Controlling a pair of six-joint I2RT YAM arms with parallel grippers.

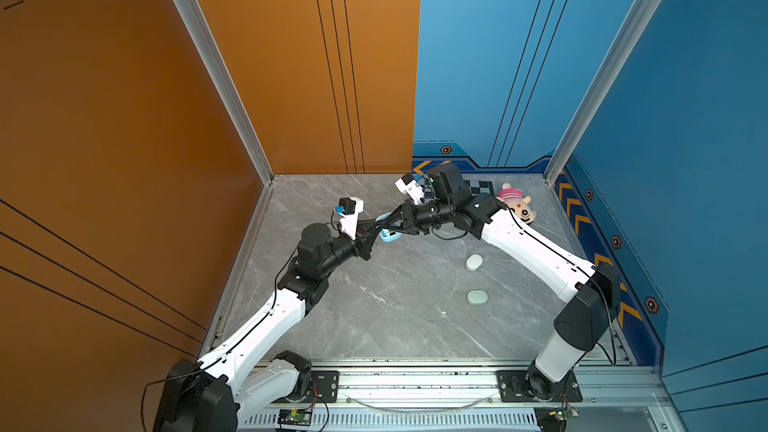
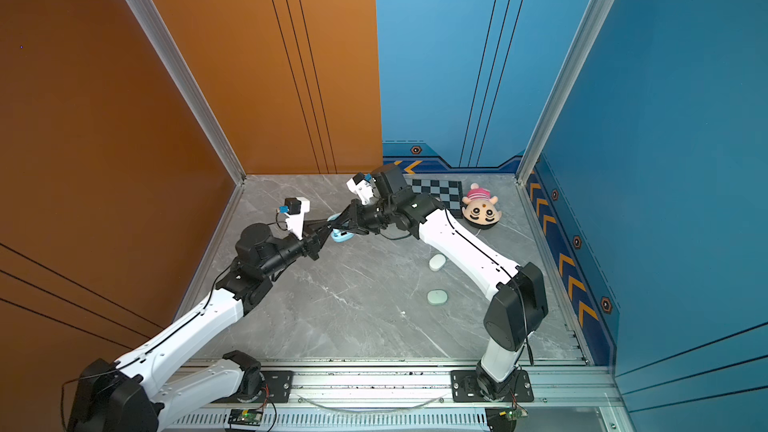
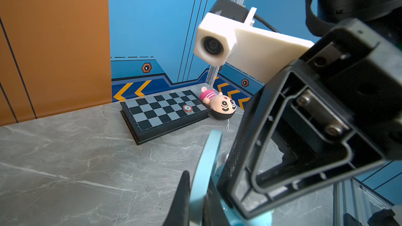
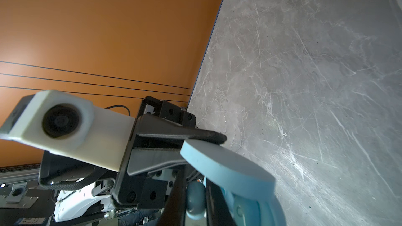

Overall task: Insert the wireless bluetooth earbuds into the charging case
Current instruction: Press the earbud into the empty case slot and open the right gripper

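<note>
The left gripper is pinched shut on the raised lid of the open blue case, held up well above the counter. The right gripper is almost closed, holding a little blue earbud close by that case. A white case and a green case lie off to the right.

**White shells, black joints**

Left arm and right arm: long white link covers, black joint housings. Cream blocks with dark round lenses for the left wrist camera and right wrist camera. Black braided cable beneath. Silver screws in the black right gripper. Black base plates, near edge.
</note>
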